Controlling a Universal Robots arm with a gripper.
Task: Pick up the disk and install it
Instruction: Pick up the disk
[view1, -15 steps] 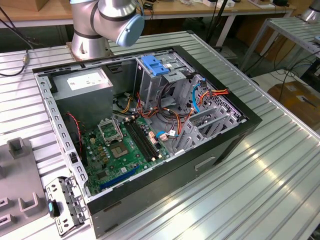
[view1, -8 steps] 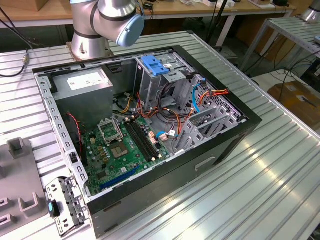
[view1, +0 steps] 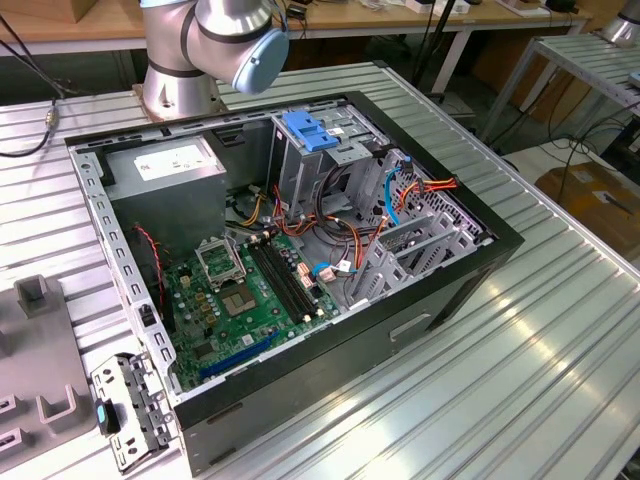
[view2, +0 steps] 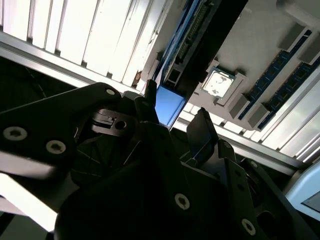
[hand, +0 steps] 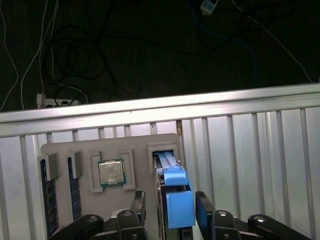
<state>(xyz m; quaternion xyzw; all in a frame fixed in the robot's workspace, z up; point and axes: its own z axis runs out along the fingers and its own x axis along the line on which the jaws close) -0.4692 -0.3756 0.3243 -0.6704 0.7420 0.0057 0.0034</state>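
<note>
Even exterior light, table (view2: 75, 35) glare — tool (view2: 175, 107) shadowed, seemingly backlit

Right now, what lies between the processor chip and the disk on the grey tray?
First wrist view: only raised ribs of the tray separate the processor chip from the disk.

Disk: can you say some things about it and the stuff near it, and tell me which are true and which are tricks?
1. The disk stands in a slot of the grey tray. True.
2. The disk sits inside the computer. False: it is in the tray.
3. The end effector has a finger on each side of the disk. True.
4. The end effector is shut with nothing between its fingers. False: it is open around the disk.
5. The tray's square pocket is empty. False: a chip lies in it.
6. The computer is open, so its insides show. True.
</note>
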